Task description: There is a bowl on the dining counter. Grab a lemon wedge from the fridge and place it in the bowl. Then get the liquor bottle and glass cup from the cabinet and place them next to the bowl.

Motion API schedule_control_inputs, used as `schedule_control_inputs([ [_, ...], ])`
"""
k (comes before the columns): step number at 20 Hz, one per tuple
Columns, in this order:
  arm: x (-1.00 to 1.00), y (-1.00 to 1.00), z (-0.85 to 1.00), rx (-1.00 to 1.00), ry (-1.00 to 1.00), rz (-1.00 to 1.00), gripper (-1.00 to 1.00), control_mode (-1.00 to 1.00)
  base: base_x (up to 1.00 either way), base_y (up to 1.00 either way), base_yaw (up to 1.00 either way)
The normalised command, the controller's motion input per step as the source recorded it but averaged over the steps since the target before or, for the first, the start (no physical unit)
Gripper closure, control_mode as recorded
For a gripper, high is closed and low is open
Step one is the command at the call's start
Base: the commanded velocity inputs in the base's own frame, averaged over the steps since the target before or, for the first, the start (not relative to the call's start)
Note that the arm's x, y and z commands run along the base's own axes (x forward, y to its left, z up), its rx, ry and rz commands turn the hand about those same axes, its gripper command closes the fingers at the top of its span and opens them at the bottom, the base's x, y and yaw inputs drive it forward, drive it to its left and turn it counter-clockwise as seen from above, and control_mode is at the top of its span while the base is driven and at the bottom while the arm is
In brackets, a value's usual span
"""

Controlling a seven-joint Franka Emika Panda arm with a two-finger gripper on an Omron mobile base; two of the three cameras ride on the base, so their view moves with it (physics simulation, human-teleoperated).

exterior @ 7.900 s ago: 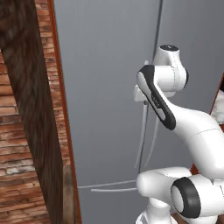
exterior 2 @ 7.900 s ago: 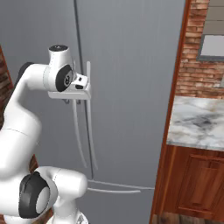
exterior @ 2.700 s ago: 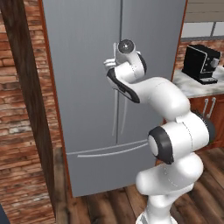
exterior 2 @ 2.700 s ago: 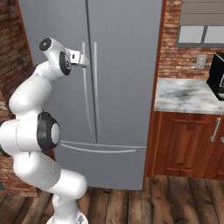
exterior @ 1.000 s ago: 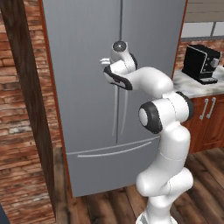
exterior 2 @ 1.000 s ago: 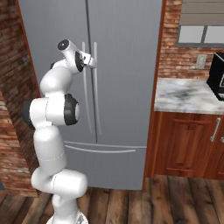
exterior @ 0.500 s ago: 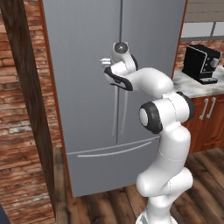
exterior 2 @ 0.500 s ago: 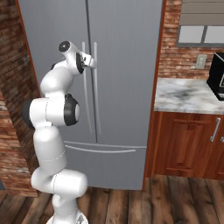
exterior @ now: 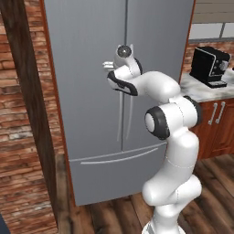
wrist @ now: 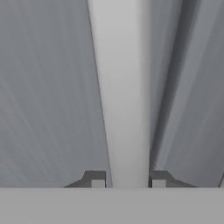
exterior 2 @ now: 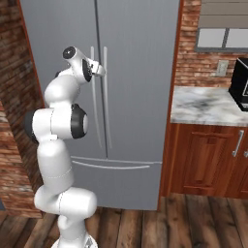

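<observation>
The grey two-door fridge [exterior: 91, 114] [exterior 2: 138, 97] stands closed in front of me. My gripper [exterior: 109, 66] [exterior 2: 100, 69] is raised to the upper part of the vertical handles at the seam between the doors. In the hand view, the pale handle bar [wrist: 124, 87] runs between my gripper's [wrist: 127, 179] two dark fingertips [wrist: 96, 178], and both press against its sides. The lemon wedge is hidden behind the closed doors. The bowl, liquor bottle, glass cup and their cabinet are out of view.
A marble counter [exterior 2: 208, 104] on wooden base cabinets [exterior 2: 208, 160] adjoins the fridge on the right, with a black coffee machine [exterior: 208, 66] on it. Brick wall [exterior: 23, 137] and a dark wooden post [exterior: 27, 91] flank the fridge's left. The floor is wooden.
The jaws have closed from wide open onto the fridge handle. The arm and the base have held their place.
</observation>
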Motion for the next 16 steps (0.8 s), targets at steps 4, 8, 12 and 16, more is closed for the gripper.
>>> schedule_control_inputs([
  [4,-0.01,0.45,0.0,0.0,0.0,0.0,1.0,-1.0,0.0,0.0,0.0],
  [8,-0.29,0.46,0.0,0.0,0.0,0.0,1.0,-1.0,0.0,0.0,0.0],
  [12,-0.78,0.5,0.01,0.02,0.0,0.0,1.0,-1.0,0.0,0.0,0.0],
  [16,-0.99,0.45,0.12,0.06,0.0,0.0,1.0,-1.0,0.0,0.0,0.0],
])
